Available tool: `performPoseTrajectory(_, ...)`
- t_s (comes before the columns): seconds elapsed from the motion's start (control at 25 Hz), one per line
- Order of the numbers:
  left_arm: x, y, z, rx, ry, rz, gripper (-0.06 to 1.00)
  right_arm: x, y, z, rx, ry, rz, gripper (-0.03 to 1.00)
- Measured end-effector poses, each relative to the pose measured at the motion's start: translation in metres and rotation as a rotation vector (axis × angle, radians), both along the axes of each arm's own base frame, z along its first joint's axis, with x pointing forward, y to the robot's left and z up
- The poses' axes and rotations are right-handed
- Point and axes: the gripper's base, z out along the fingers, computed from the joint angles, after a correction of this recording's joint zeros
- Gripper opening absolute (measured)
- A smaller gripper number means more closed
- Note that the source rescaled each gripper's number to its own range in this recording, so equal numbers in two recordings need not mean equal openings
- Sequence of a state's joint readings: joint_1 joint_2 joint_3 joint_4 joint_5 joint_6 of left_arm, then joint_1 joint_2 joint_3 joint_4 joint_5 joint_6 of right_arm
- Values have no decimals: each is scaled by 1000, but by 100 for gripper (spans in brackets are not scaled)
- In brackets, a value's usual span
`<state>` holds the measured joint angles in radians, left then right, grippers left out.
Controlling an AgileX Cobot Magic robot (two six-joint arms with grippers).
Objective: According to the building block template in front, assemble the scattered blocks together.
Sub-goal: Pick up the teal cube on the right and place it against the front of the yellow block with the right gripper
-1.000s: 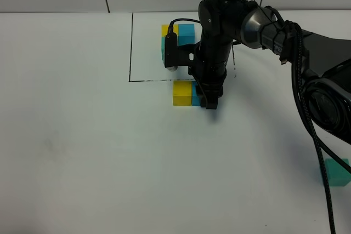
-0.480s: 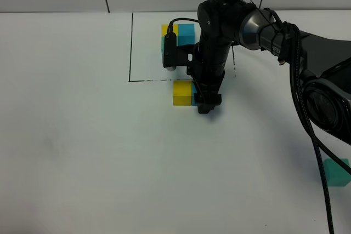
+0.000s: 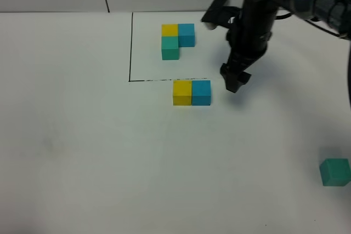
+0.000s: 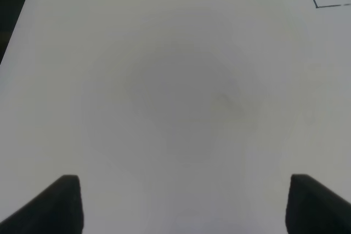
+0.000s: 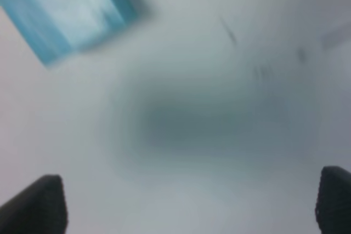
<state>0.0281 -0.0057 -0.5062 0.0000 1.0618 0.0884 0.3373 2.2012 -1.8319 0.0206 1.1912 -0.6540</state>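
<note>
Yellow cube, blue cube (touching) — gripper near

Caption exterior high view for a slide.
Right pincer hangs beside joined matte yellow cube and matte blue cube; matte teal-green cube sits apart.

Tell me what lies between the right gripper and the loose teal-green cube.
Nothing. In the exterior high view, only bare white table separates the right gripper from the teal-green cube.
</note>
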Motion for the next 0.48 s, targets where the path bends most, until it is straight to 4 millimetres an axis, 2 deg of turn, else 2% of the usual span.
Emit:
performPoseTrajectory(0.16,0,0,0,0,0,0,75,-27,-54,11,28,-20,-303,84)
performPoseTrajectory(0.36,0,0,0,0,0,0,75,-93,-116,12,72,-87,-613,83)
performPoseTrajectory(0.48,0,0,0,0,0,0,75,-132,-138,4,85,-109,-723,82)
